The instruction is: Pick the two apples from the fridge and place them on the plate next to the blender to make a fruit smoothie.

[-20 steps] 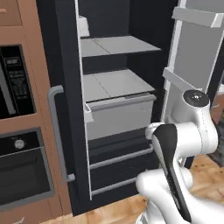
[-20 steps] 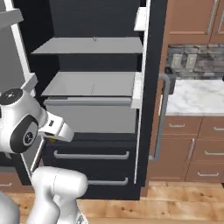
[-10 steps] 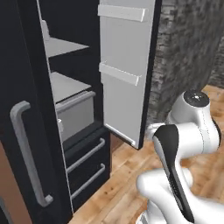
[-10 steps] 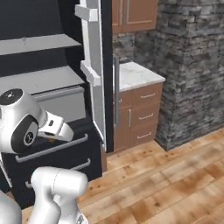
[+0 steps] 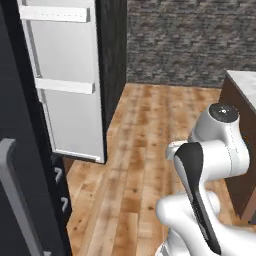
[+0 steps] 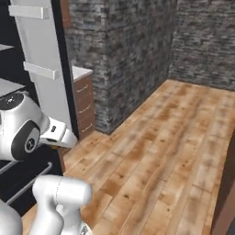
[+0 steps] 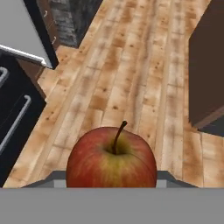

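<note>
One apple (image 7: 112, 159), dull red-brown with a yellowish patch round its stem, sits close up at the bottom of the hand view, above the wooden floor. My gripper (image 7: 112, 183) is shut on it, and the fruit hides the fingertips. The fridge (image 5: 22, 165) stands at the left edge, its open door (image 5: 65, 85) showing white bins; the same door (image 6: 43, 69) appears in the right base view. My hand (image 6: 58, 136) hangs over the open floor, to the right of the fridge's lower drawers (image 7: 15, 111). The second apple, the plate and the blender are out of view.
A wooden floor (image 6: 160, 151) spreads ahead to a grey stone wall (image 5: 175, 40). A dark brown cabinet (image 5: 242, 150) with a pale top stands at the right, also near the hand (image 7: 208, 65). A counter with drawers (image 6: 83, 103) adjoins the fridge.
The whole picture has swung to the right as the base turned: the fridge's shelves have slid off to the left, and the floor, the stone wall and a dark cabinet have come into view.
</note>
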{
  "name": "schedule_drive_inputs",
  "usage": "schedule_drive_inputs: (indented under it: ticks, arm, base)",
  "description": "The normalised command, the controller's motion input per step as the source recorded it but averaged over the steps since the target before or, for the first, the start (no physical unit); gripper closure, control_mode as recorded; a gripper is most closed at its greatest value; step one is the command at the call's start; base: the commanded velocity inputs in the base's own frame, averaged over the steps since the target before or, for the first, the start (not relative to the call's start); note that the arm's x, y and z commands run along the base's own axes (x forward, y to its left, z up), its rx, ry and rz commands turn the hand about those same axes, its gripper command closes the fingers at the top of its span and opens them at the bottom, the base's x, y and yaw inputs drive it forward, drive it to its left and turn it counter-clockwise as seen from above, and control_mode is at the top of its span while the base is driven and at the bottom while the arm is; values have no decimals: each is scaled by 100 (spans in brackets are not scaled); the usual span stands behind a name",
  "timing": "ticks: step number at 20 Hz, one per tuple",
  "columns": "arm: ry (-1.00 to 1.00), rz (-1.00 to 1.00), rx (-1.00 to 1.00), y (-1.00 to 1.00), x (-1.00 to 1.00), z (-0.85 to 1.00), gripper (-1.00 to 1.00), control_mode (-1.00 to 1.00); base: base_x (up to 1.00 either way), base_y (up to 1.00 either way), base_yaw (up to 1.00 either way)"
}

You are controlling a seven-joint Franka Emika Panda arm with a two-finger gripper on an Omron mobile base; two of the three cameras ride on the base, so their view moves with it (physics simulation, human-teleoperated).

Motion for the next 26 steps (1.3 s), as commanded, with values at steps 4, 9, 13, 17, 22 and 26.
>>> schedule_drive_inputs:
  ticks: [4,9,13,17,22,26]
  arm:
    - [0,0,0,0,0,0,100,100]
    - [0,0,0,0,0,0,100,100]
    - [0,0,0,0,0,0,100,100]
    - [0,0,0,0,0,0,100,100]
    - [0,0,0,0,0,0,100,100]
    - [0,0,0,0,0,0,100,100]
  base:
    - [-88,-34,-65]
    - [1,-97,-35]
    - [64,-100,-12]
    - [96,-100,-8]
    - [92,-94,-10]
    - [100,0,-46]
